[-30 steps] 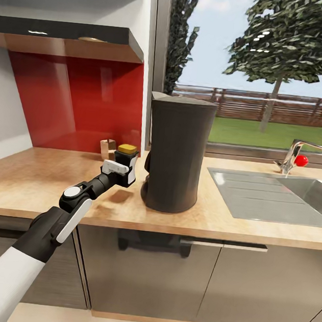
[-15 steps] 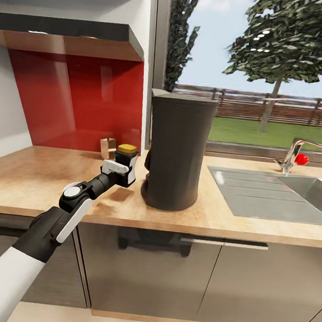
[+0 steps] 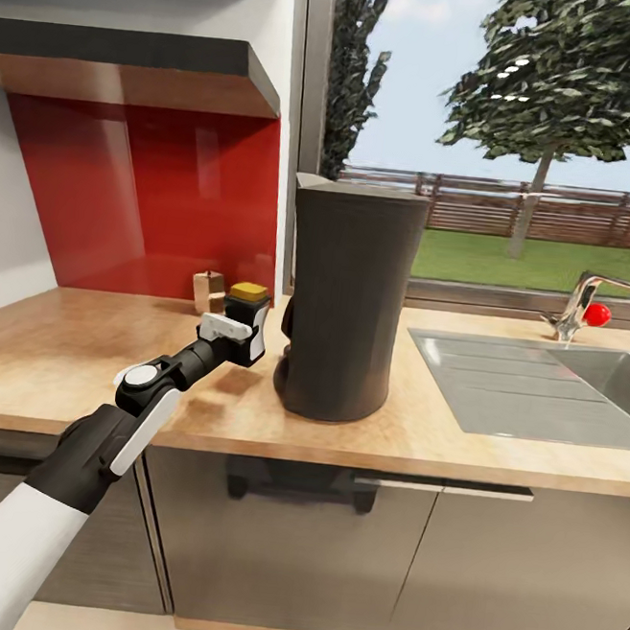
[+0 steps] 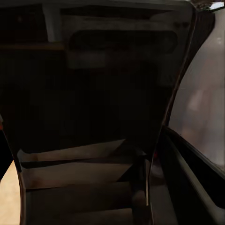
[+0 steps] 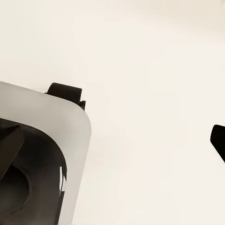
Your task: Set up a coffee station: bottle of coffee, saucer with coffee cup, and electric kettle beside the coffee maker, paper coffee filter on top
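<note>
The bottle of coffee (image 3: 248, 301), yellow-lidded, was held clamped in the left gripper (image 3: 246, 332) above the countertop (image 3: 80, 350), just left of the coffee maker (image 3: 343, 299). The right gripper's state could not be told from the pictures. A sink (image 3: 539, 385) and faucet (image 3: 581, 302) were seen well to the right.

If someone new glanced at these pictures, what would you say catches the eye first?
Most likely the tall dark coffee maker standing mid-counter before the window. Next, the left gripper, stretched out just left of its base, carrying a dark bottle with a yellow lid. The glossy red backsplash under the shelf and the steel sink on the right frame them.
</note>
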Controlling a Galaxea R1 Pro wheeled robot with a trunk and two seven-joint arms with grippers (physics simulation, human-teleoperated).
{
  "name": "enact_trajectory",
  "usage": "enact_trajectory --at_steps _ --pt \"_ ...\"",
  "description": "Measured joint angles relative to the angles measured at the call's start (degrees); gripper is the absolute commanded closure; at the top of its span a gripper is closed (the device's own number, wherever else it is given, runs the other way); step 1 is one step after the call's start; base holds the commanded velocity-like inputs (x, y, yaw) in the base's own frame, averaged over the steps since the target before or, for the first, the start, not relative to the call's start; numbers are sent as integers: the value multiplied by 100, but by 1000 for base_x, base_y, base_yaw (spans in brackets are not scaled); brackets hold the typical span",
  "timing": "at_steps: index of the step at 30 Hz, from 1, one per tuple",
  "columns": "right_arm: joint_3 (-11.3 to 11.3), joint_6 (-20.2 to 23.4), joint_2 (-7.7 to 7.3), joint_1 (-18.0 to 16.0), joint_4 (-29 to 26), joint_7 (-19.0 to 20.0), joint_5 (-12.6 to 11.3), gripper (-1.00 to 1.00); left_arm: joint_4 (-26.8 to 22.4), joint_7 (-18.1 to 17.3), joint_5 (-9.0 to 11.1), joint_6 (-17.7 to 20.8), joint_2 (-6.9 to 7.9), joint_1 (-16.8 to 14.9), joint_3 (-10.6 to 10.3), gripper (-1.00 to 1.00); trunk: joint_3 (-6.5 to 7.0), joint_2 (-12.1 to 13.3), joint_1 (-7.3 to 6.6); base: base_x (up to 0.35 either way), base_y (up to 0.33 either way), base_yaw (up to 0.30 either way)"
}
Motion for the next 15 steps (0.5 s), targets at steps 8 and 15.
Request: enact_trajectory --at_steps 8,15 --pt "0 0 0 0 -1 1 0 -100 6 0 -2 0 0 0 4 100 0 0 1 31 0 0" --pt "0 0 0 0 -1 2 0 -100 5 0 -5 3 0 0 3 100 -54 -120 67 1 0 0"
